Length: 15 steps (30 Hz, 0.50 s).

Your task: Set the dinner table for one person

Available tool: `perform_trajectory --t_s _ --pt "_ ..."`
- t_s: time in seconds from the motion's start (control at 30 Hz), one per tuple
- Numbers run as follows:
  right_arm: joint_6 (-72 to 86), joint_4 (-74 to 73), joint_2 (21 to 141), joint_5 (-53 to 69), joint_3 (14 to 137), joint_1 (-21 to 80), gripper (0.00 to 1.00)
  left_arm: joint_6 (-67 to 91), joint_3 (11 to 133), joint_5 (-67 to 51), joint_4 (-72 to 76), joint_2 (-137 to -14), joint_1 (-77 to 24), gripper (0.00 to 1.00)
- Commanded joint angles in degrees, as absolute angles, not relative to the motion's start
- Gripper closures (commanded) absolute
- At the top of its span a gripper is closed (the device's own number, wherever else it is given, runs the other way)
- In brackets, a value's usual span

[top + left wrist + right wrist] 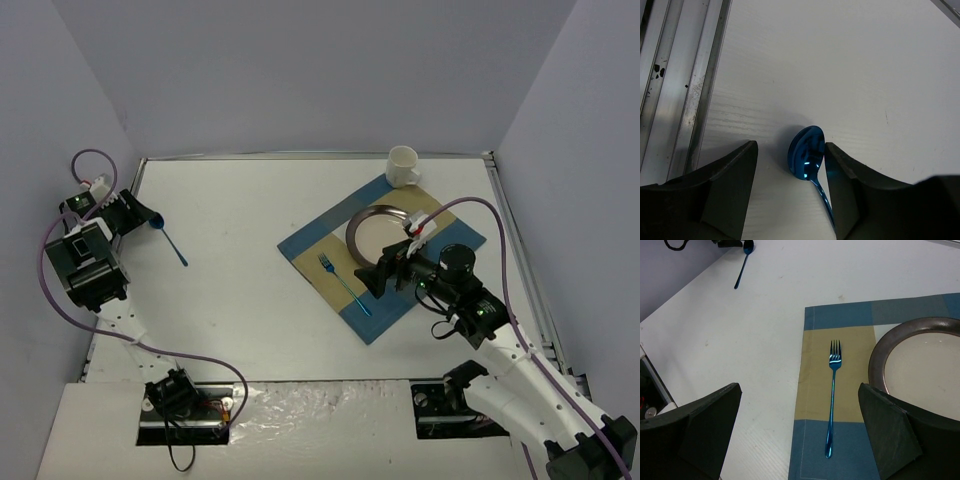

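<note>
1. Left wrist view: left gripper [790, 167], jaws apart, straddles the blue spoon [807, 150] bowl, well left of the checked placemat [318, 245].
2. Right gripper [799, 395], jaws apart, hovers over the placemat's blue fork [832, 390].
3. The white dinner table [240, 300] lies under the placemat.

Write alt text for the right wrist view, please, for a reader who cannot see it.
A blue fork lies on a blue-and-tan checked placemat beside a dark-rimmed plate, framed by the open right gripper. A blue spoon lies farther off on the white dinner table.
</note>
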<state>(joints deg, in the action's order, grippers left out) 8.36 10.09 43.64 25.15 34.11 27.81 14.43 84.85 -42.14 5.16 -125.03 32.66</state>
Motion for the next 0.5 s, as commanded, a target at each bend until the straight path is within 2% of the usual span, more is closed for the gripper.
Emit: perform_trajectory --t_s 0.0,0.47 --pt "7.29 15.47 44.45 26.7 34.45 28.13 0.0 13.6 89.47 -45.1 2.88 -125.01 33.38 0.49" --pt "6.94 15.47 44.82 26.76 34.54 28.13 0.0 12.22 94.88 -47.33 -4.49 -128.85 32.04 0.6"
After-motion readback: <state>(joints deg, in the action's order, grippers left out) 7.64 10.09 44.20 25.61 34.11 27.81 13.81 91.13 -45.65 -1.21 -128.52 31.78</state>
